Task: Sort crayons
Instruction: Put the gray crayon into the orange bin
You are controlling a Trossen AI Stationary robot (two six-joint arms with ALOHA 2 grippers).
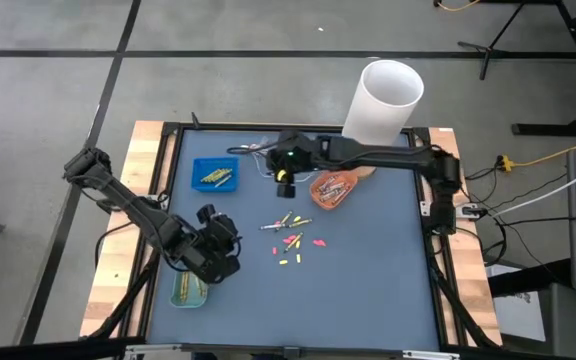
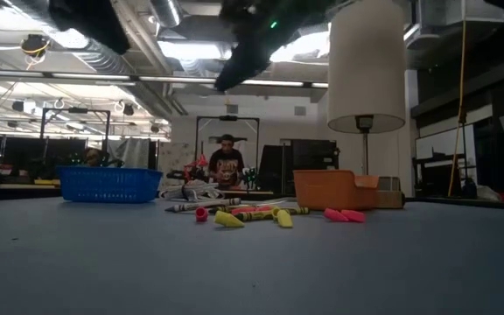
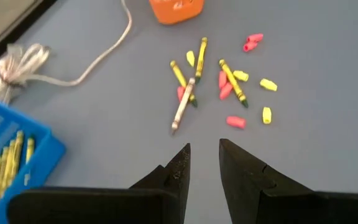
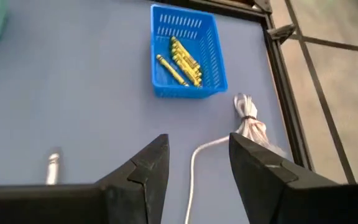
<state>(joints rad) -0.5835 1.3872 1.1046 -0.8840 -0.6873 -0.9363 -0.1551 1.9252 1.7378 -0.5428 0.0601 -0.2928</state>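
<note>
Loose crayons (image 1: pixel 293 238) lie scattered mid-table: yellow sticks, a pale one (image 3: pixel 183 106), and short pink and yellow bits (image 3: pixel 229 81). A blue tray (image 1: pixel 215 175) at the far left holds yellow crayons (image 4: pixel 180 60). An orange tray (image 1: pixel 333 188) holds several more, and a green tray (image 1: pixel 190 290) stands at the near left. My left gripper (image 3: pixel 204 149) hovers open, left of and nearer than the loose crayons, with nothing between its fingers. My right gripper (image 4: pixel 197 143) hangs open and empty above the far middle (image 1: pixel 284 185), between the blue and orange trays.
A thin white cable (image 3: pixel 73 62) with a coiled end (image 4: pixel 250 124) lies on the mat near the far edge, between the blue and orange trays. A tall white cylinder (image 1: pixel 383 100) stands at the far right corner. A person shows in the room behind (image 2: pixel 227 162).
</note>
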